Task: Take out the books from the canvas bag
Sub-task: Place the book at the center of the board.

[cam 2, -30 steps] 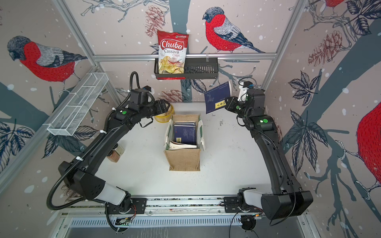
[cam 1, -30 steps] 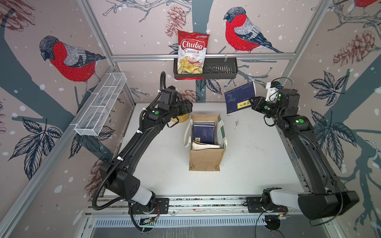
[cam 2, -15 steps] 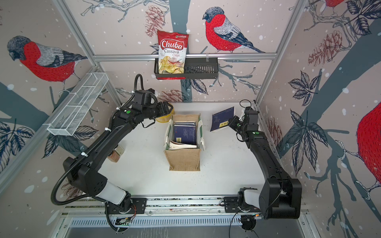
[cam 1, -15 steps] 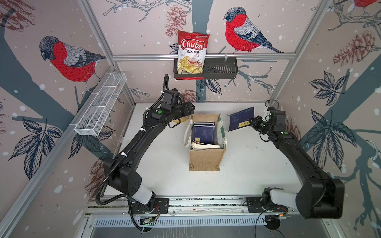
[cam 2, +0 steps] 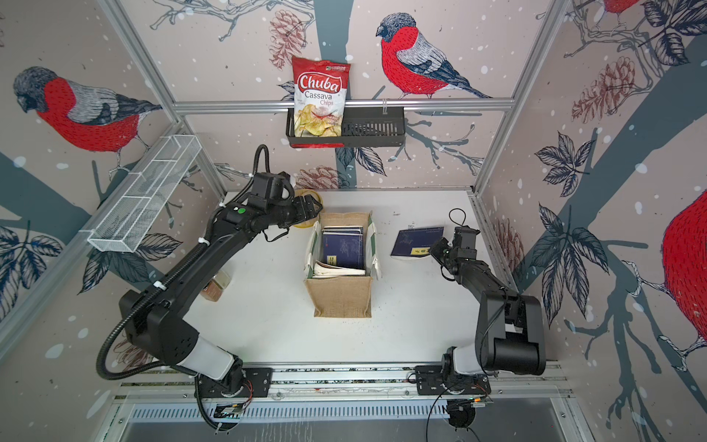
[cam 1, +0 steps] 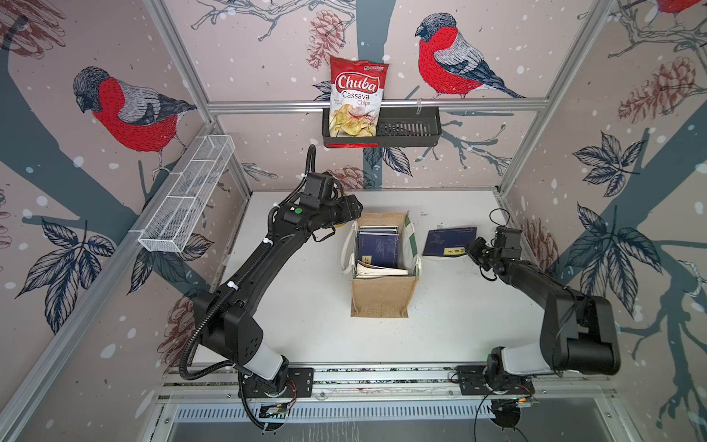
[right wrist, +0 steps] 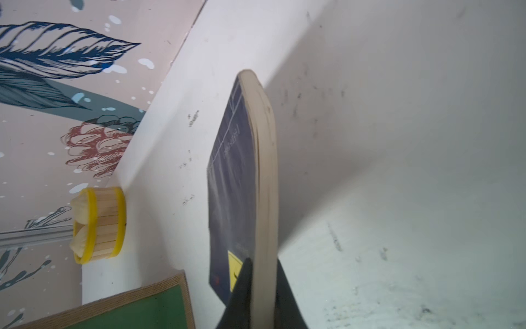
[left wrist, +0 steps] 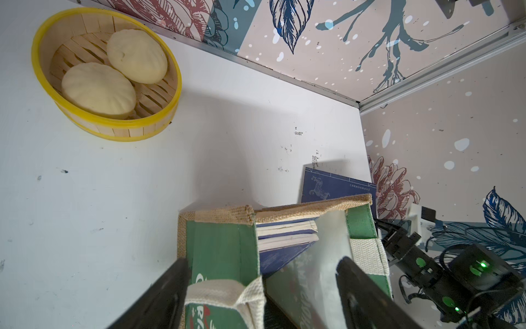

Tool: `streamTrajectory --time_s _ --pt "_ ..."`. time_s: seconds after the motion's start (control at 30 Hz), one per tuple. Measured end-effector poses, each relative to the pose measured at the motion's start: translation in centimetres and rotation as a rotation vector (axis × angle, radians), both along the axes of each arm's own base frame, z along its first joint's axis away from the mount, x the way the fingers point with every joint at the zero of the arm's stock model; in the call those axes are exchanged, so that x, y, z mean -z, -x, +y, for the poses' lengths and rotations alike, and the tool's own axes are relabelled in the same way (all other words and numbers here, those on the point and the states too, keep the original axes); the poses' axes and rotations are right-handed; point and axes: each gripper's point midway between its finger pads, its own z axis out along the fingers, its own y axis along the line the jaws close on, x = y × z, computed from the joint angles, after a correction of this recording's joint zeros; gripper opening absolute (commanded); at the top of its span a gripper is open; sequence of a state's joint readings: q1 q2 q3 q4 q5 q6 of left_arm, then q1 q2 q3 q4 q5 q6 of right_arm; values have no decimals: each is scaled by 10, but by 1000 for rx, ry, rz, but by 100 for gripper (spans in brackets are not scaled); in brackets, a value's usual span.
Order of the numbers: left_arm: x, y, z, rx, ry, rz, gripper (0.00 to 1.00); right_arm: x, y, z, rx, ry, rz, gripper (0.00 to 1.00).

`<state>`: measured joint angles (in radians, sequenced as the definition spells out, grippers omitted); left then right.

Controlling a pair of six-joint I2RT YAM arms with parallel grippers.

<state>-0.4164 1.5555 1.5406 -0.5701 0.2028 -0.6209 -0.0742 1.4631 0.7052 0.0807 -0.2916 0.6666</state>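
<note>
**Navy book going down beside the canvas bag**

In both top views the right gripper (cam 1: 468, 250) is pinching a navy book (cam 1: 449, 241) at its yellow-labelled corner; the book is lying nearly flat, low over the white table (cam 1: 306, 317), to the right of the canvas bag (cam 1: 378, 296) and apart from it; the remaining books (cam 1: 377, 248) are leaning inside the bag, a navy cover facing up; the left gripper (cam 1: 354, 210) is hovering at the bag's far left corner.

In the left wrist view the left gripper (left wrist: 263, 262) is showing its fingers (left wrist: 170, 293) spread wide, straddling the bag's green side panel and white handle (left wrist: 250, 293), gripping nothing; page edges of the remaining books (left wrist: 284, 230) are showing under the rim.

In the right wrist view the fingers (right wrist: 242, 287) are pressing on both faces of the navy book (right wrist: 233, 185); whether its far edge is touching the table (right wrist: 398, 171), I cannot tell.

The placing step is looking nearly finished; doing it well is calling for lowering until the cover is resting flat, parting the jaws only a little, then drawing straight back, away from the bag, so nothing is dragging the book; the left gripper is standing well placed for steadying the bag.
</note>
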Motion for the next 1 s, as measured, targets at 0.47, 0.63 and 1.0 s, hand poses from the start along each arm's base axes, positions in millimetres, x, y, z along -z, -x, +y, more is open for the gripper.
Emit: streamTrajectory --time_s 0.47,0.63,1.0 --pt "4 4 1 3 -1 8 82 51 1 -22 3 73 109 76" --pt "2 4 1 2 0 3 82 42 9 -27 20 105 137 81" --pt "-1 0 3 -13 -8 -9 83 -85 33 75 -244 194 -58 84"
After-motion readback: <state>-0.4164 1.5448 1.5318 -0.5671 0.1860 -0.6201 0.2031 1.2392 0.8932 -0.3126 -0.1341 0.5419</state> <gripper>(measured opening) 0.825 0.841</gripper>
